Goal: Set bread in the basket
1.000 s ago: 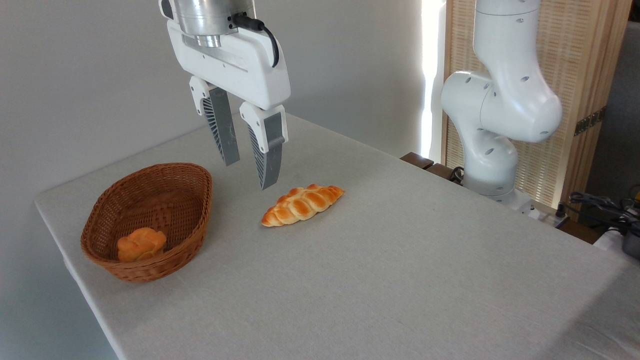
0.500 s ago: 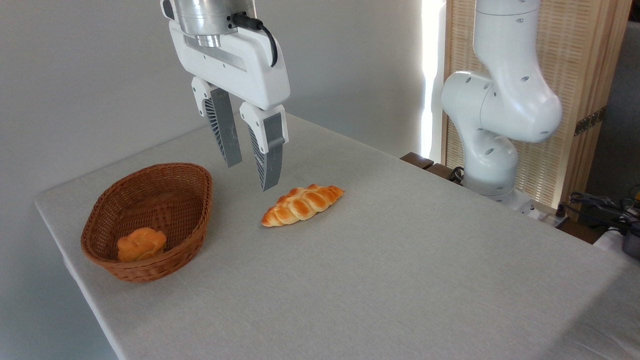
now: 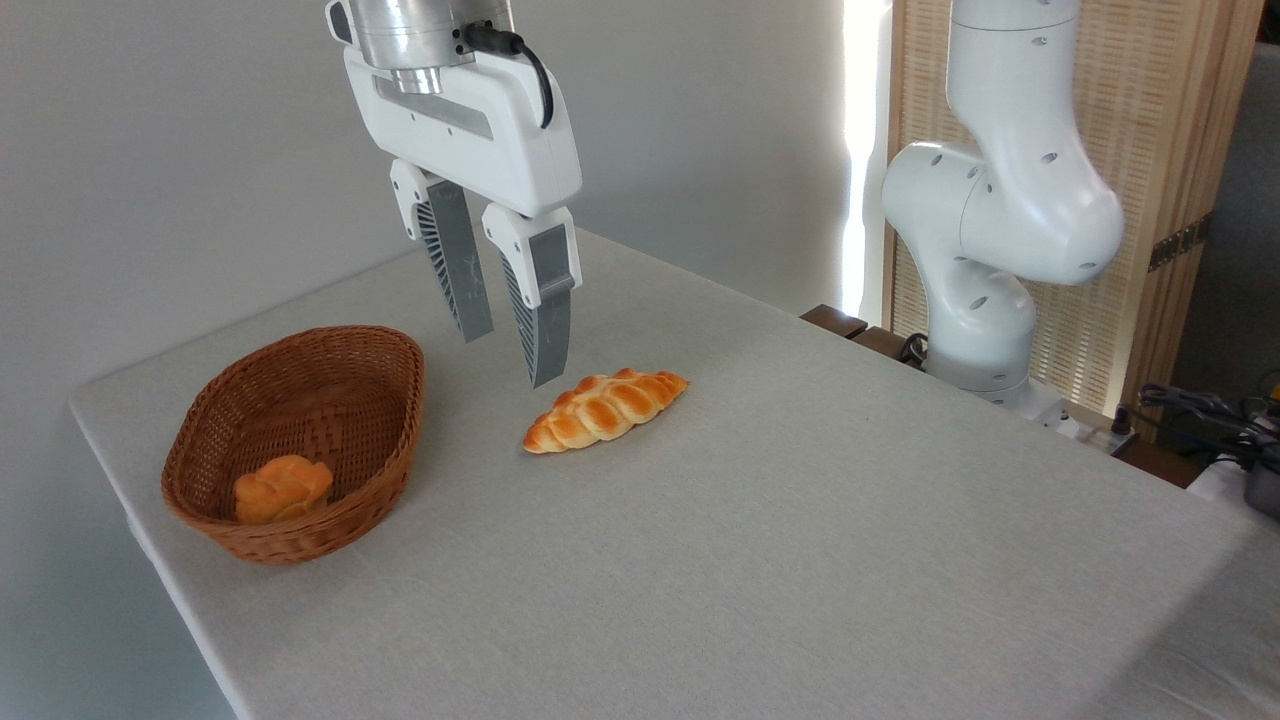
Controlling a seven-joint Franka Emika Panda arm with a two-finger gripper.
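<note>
**Bun lying in the basket, jaws empty**

The bread (image 3: 283, 488) is lying inside the basket (image 3: 390, 440), at its near end, well apart from the jaws and lower left of them. The braided loaf (image 3: 604, 409) is resting on the table (image 3: 800, 560), just below and right of the fingertips. The gripper (image 3: 512, 357) is hanging above the table, its jaws standing fully open and gripping nothing.

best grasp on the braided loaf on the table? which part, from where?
Take the braided loaf at its thick middle, coming straight down from above. It lies flat on the table with its long axis slanting up to the right, so likely turn the tool to close across the narrow width. The pointed ends look too thin. The tool hangs open, just up-left of it.
</note>
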